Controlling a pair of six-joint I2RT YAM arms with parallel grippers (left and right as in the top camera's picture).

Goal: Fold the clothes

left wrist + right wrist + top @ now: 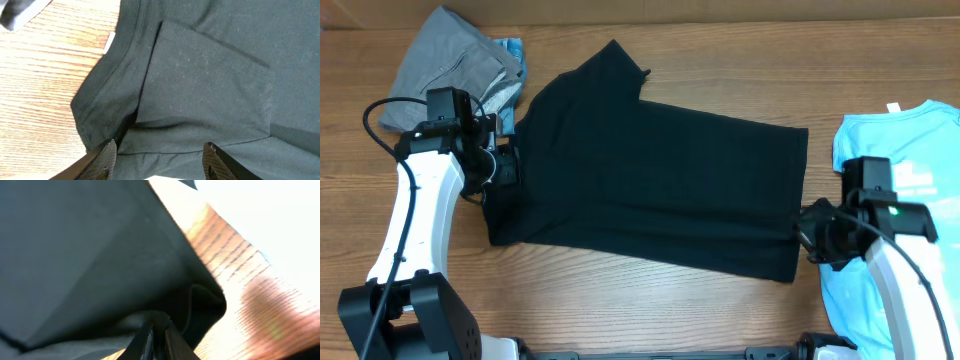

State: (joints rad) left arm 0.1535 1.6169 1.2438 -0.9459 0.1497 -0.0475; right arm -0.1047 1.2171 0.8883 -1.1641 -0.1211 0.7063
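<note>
A black T-shirt (pixel 650 185) lies spread across the middle of the wooden table, its collar end to the left and its hem to the right. My left gripper (pixel 505 165) is open over the shirt's left edge near the collar; in the left wrist view its fingers (pixel 157 157) straddle the dark fabric (pixel 200 75) without holding it. My right gripper (pixel 807 228) is at the shirt's right hem. In the right wrist view its fingers (pixel 159 330) are shut on a pinched fold of the black fabric (pixel 100 255).
A grey garment (pixel 455 60) with a blue one under it lies crumpled at the back left. A light blue T-shirt (pixel 905 190) lies at the right edge, under my right arm. Bare wood (pixel 620 300) runs along the front.
</note>
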